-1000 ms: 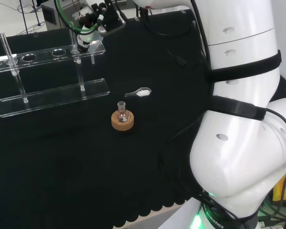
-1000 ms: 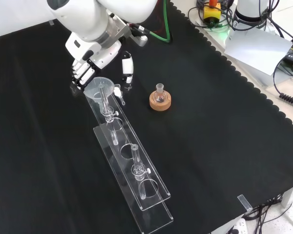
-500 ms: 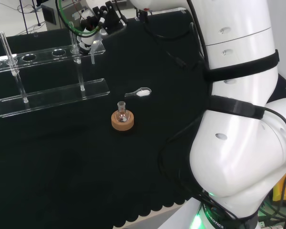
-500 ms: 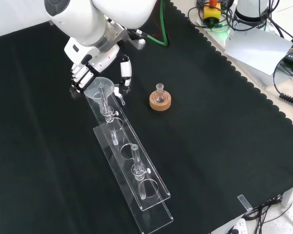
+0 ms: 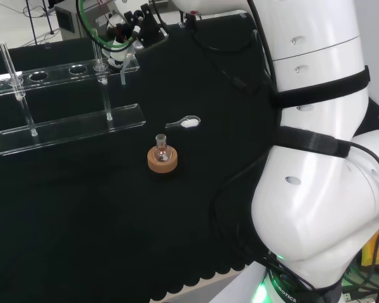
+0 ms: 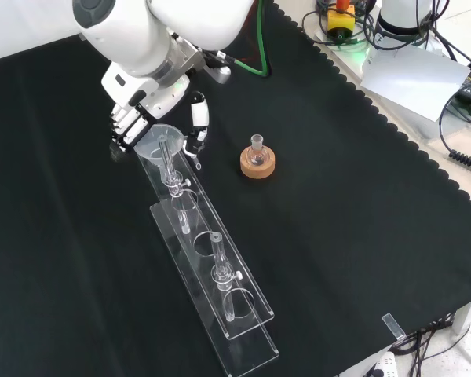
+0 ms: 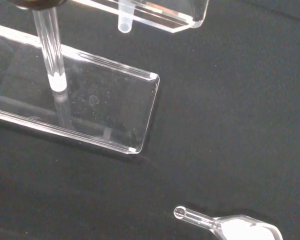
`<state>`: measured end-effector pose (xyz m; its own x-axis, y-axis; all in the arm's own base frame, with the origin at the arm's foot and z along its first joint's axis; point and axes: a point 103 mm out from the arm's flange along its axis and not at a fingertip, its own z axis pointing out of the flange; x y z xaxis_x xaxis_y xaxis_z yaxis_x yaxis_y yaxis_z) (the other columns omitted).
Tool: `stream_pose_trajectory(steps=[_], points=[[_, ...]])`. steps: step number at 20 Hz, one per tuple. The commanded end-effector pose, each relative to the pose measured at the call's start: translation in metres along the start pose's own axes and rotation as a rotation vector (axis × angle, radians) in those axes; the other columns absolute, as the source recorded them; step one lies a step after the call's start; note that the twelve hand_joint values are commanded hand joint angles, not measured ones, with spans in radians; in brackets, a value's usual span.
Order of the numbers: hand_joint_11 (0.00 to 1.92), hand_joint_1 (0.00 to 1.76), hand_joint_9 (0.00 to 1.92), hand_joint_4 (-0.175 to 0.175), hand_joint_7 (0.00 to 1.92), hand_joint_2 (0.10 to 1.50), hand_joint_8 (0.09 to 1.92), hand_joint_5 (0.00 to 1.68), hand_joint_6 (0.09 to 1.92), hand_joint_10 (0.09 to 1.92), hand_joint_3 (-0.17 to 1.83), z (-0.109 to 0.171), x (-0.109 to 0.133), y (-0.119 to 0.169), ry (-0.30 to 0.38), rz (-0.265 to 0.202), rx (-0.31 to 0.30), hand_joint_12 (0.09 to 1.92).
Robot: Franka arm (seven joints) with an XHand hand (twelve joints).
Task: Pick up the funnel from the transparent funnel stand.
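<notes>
Black cloth with a scalloped edge covers the worktop (image 6: 361, 204), and no label or writing can be made out on any of the ware.

At the far end of the transparent funnel stand (image 6: 208, 271) in the front view sits the funnel (image 6: 158, 141): clear, with a wide round mouth above the stand's upper plate and a thin stem hanging through the hole. In the wrist view the stem's tip (image 7: 124, 22) pokes out beneath the upper plate, above the stand's base plate (image 7: 97, 112).

The hand (image 6: 153, 106) is at that end of the stand. Its black and white fingers (image 6: 125, 126) curl down on one side of the funnel's rim and the thumb (image 6: 196, 118) comes down on the other, so they bracket the mouth closely; whether they actually touch the rim cannot be told.

A small flask (image 6: 257, 149) stands upright in a cork ring (image 6: 257, 165) to the right of the stand in the front view. A clear scoop (image 5: 184, 122) holding white powder lies near it.
</notes>
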<state>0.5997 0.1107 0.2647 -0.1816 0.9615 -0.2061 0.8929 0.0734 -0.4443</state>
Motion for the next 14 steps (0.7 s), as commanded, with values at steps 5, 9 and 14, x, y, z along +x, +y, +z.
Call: stream_pose_trajectory(steps=[5, 9, 14], points=[[0.39, 0.69, 0.35, -0.072, 0.02, 0.62, 0.77, 0.2, 0.09, 0.79, 0.57, 0.003, -0.001, 0.007, -0.024, 0.005, 0.037, 1.44], [0.41, 0.73, 0.62, -0.066, 0.26, 0.63, 0.73, 0.39, 0.09, 0.65, 0.63, 0.001, 0.001, 0.008, -0.068, 0.026, 0.015, 1.41], [0.58, 0.81, 0.95, -0.047, 0.68, 0.67, 0.68, 0.69, 0.37, 0.5, 0.67, -0.017, -0.001, -0.002, -0.131, 0.095, -0.11, 1.31]])
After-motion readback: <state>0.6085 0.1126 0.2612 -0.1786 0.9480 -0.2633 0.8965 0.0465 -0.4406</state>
